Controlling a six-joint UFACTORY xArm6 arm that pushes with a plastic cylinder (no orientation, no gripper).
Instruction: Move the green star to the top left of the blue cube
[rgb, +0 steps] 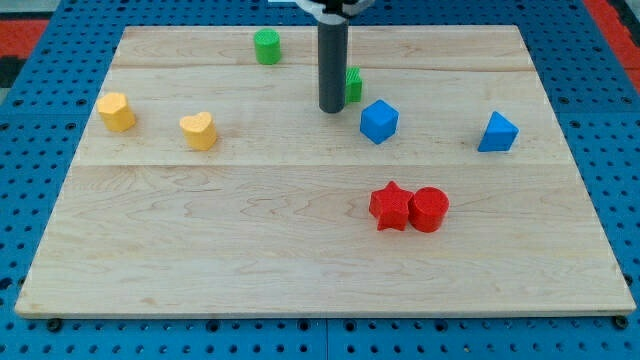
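Note:
The green star (354, 84) lies near the view's top centre, mostly hidden behind my dark rod; only its right edge shows. The blue cube (379, 121) sits just below and to the right of it, with a small gap between them. My tip (332, 109) rests on the board right against the star's left side, to the left of and slightly above the blue cube.
A green cylinder (266, 46) stands at the top left of centre. Two yellow blocks lie at the left: one (116, 111) near the edge and a heart (199, 130). A blue triangular block (497, 133) is at the right. A red star (390, 206) and red cylinder (429, 209) touch below centre.

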